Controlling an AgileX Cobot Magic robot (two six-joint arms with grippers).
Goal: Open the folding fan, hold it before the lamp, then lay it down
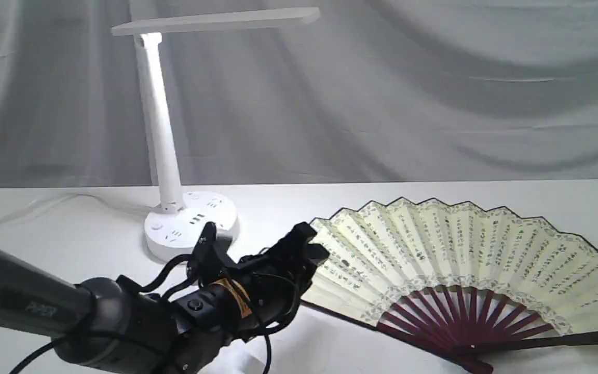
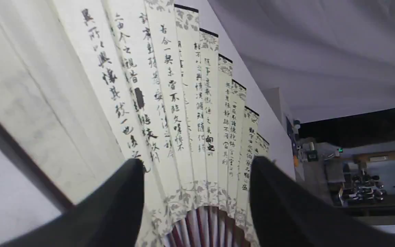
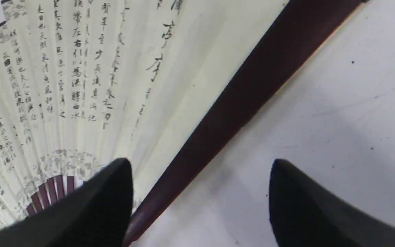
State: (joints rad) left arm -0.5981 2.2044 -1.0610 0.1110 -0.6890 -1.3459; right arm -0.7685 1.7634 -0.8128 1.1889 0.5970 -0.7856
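The folding fan lies spread open and flat on the white table at the right, calligraphy side up and maroon ribs toward the front. At the back left stands the lamp, its flat head lit. My left gripper is open at the fan's left edge, holding nothing. The left wrist view shows its gripper with the pleated leaf beyond its spread fingers. My right gripper is open over the fan's maroon guard and holds nothing. It does not show in the exterior view.
The lamp's cable runs across the table toward the left. A grey curtain hangs behind. In the left wrist view, shelves with equipment stand past the table's far end.
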